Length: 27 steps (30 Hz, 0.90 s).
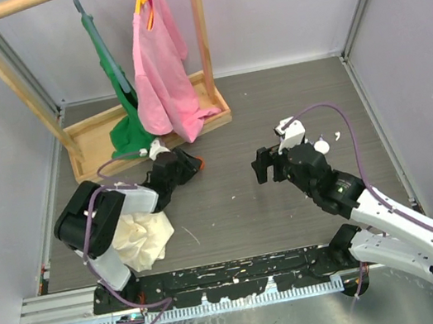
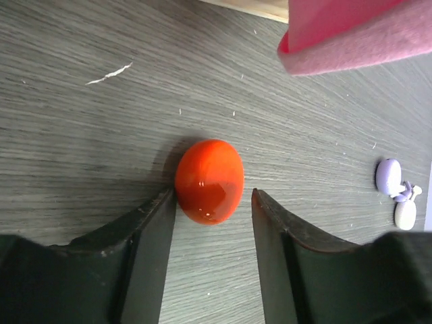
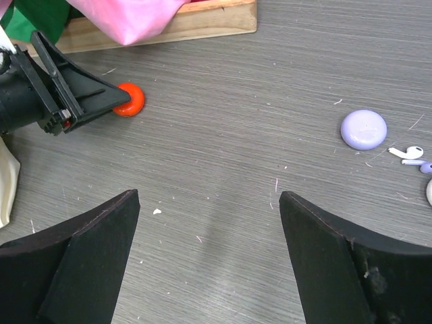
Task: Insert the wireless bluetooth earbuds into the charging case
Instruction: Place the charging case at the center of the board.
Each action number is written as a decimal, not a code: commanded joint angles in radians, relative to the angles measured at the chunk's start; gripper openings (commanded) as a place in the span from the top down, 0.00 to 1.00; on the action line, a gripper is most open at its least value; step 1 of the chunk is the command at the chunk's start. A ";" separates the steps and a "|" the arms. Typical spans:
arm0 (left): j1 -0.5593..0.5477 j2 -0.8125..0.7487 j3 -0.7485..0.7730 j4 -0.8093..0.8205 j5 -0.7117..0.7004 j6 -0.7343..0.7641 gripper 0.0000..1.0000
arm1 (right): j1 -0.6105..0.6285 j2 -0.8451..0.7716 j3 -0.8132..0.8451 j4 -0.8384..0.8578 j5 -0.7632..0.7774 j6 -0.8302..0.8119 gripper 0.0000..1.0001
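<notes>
The charging case (image 3: 364, 129) is a small round lavender puck lying shut-looking on the grey table, and it appears small at the right edge of the left wrist view (image 2: 389, 177). A white earbud (image 3: 406, 152) lies just beside it, next to a pale oval piece (image 2: 405, 214). From above, the case (image 1: 321, 146) lies just right of the right arm's wrist. My right gripper (image 3: 209, 196) hangs open over bare table, left of the case and holding nothing. My left gripper (image 2: 212, 196) is open, its fingertips either side of a red-orange cap (image 2: 209, 181).
The red-orange cap (image 1: 198, 163) touches one left finger (image 2: 158, 223), with a gap to the other. A wooden rack (image 1: 152, 131) with pink (image 1: 159, 63) and green (image 1: 118, 87) garments stands at the back left. A cream cloth (image 1: 144, 238) lies by the left arm's base.
</notes>
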 commanded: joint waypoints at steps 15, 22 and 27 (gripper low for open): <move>0.017 -0.230 -0.056 -0.277 -0.015 0.010 0.33 | -0.002 0.012 0.059 -0.088 0.055 -0.002 0.07; 0.025 -0.514 -0.066 -0.468 0.017 0.158 0.28 | -0.003 0.064 0.095 -0.123 0.035 0.001 0.00; 0.025 -0.753 -0.084 -0.580 -0.011 0.272 0.13 | -0.010 0.114 0.101 -0.130 0.049 0.024 0.00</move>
